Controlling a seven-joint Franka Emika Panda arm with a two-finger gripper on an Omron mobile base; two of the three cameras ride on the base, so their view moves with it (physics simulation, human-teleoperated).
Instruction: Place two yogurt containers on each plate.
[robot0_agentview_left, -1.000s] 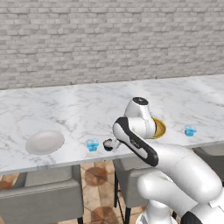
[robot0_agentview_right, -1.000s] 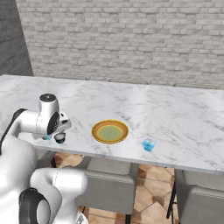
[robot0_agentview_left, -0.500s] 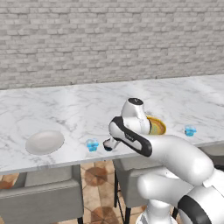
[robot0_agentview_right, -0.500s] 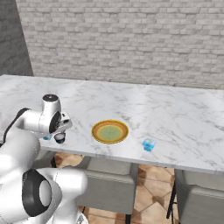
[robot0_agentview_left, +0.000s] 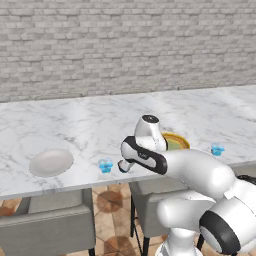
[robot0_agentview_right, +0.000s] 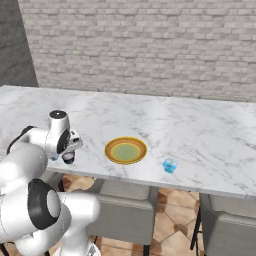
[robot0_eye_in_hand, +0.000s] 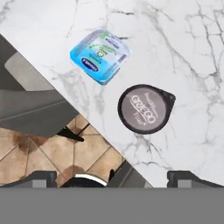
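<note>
While spread wide (gripping nothing), jaws above black yogurt cup (robot0_eye_in_hand: 146, 108) beside blue cup (robot0_eye_in_hand: 100, 54).

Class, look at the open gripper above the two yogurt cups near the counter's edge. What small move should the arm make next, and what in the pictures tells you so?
Probably descend onto the dark-lidded yogurt cup. The gripper is open and holds nothing, and that cup lies nearest ahead of its fingertips, with the light blue cup beyond it. Both plates, the off-white plate and the yellow-rimmed plate, hold no cups yet.
</note>
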